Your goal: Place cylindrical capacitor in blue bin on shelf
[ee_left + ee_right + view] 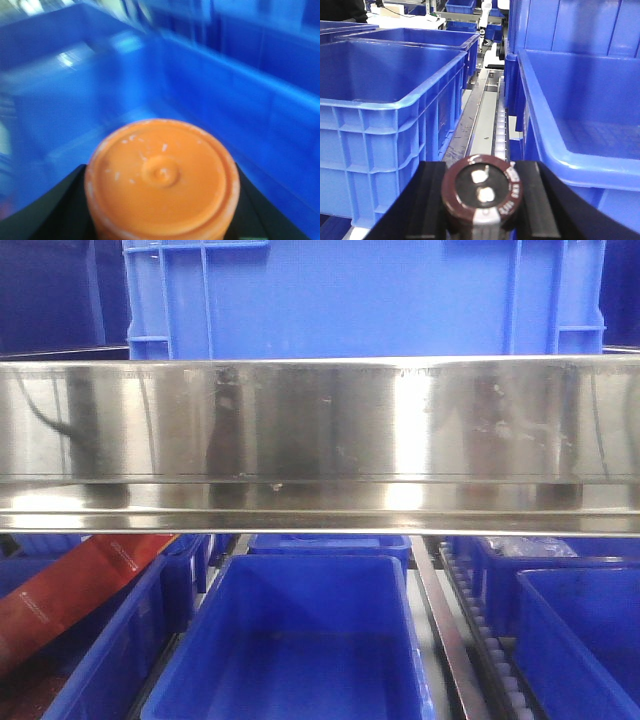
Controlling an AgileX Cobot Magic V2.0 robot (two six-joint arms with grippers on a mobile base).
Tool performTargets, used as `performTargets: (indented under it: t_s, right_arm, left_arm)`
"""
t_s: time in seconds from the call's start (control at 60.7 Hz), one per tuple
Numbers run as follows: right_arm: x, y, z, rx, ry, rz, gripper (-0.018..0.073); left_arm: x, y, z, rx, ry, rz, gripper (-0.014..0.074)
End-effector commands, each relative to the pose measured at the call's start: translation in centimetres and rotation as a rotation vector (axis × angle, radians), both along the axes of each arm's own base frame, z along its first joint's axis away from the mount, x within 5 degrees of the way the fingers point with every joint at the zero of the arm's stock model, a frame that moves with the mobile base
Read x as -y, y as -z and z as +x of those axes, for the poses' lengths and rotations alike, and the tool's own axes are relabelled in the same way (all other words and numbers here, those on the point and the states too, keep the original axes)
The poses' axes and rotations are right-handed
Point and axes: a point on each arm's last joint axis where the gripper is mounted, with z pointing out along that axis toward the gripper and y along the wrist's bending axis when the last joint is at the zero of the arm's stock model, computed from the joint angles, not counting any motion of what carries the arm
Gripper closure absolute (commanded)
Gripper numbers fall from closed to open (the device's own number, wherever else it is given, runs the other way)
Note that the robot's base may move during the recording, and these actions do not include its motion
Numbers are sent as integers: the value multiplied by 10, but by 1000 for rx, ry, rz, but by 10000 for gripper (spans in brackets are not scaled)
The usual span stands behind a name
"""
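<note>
Brown capacitor (479,194) sat end-up in our right gripper (481,201), clamped by its sides, ready for dropping; our left gripper (160,212) squeezed an orange cylinder (161,172) over a blue bin (235,100).

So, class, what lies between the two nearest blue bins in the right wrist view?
A metal rail and a white roller track, shown in that view.

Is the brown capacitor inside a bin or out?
Out. The brown capacitor is clamped in the right gripper, facing the roller track between the left bin and right bin.
</note>
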Motion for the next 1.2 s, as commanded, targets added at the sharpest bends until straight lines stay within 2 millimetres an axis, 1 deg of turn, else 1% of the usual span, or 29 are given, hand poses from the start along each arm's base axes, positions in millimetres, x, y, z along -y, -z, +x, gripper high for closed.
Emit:
performTargets:
  t_s: [0.0, 0.066, 0.115, 0.148, 0.214, 0.264, 0.329, 0.346, 0.412, 0.428, 0.445, 0.544, 0.708, 0.84, 0.972, 1.021, 1.087, 1.186]
  right_arm:
    - [0, -6, -1, 43, 1, -1, 721]
    - [0, -6, -1, 43, 1, 2, 721]
    - [0, -6, -1, 43, 1, 2, 721]
    - [0, -6, -1, 43, 1, 2, 721]
    - [0, -6, -1, 43, 1, 2, 721]
    - [0, -6, -1, 43, 1, 2, 721]
    - [0, -6, -1, 43, 1, 2, 721]
    - [0, -6, -1, 43, 1, 2, 721]
    - [0, -6, -1, 43, 1, 2, 721]
    - [0, -6, -1, 43, 1, 2, 721]
    - [0, -6, -1, 43, 1, 2, 721]
    - [0, -6, -1, 43, 1, 2, 721]
    - [0, -5, -2, 31, -1, 0, 721]
    - [0, -5, -2, 29, -2, 0, 721]
    - [0, -4, -2, 18, -3, -2, 721]
    - [0, -3, -2, 11, -4, -2, 721]
    - [0, -2, -2, 2, -6, -3, 721]
    - [-1, -1, -2, -11, -8, -5, 721]
  left_arm:
    - [10, 13, 16, 11, -5, 6, 707]
    - [16, 28, 27, -10, -10, 22, 704]
    - [17, 35, 33, -24, -15, 32, 679]
    - [18, 39, 35, -30, -14, 36, 651]
    - [21, 46, 38, -43, -14, 46, 554]
    - [22, 48, 40, -47, -14, 49, 446]
    - [22, 49, 40, -49, -14, 50, 255]
    - [22, 49, 40, -49, -14, 50, 195]
    - [22, 48, 40, -48, -15, 47, 40]
    - [22, 48, 40, -48, -15, 47, -13]
    - [22, 46, 39, -46, -15, 45, -35]
    - [19, 41, 35, -48, -16, 45, 44]
    - [5, 15, 15, -45, -15, 36, 206]
    - [-17, -7, -6, -67, -28, 52, 424]
    - [-44, -26, -26, -76, -61, 62, 651]
    - [-56, -32, -33, -74, -76, 54, 708]
    - [-68, -33, -42, -85, -89, 39, 708]
    - [-90, -38, -62, -75, -112, 8, 707]
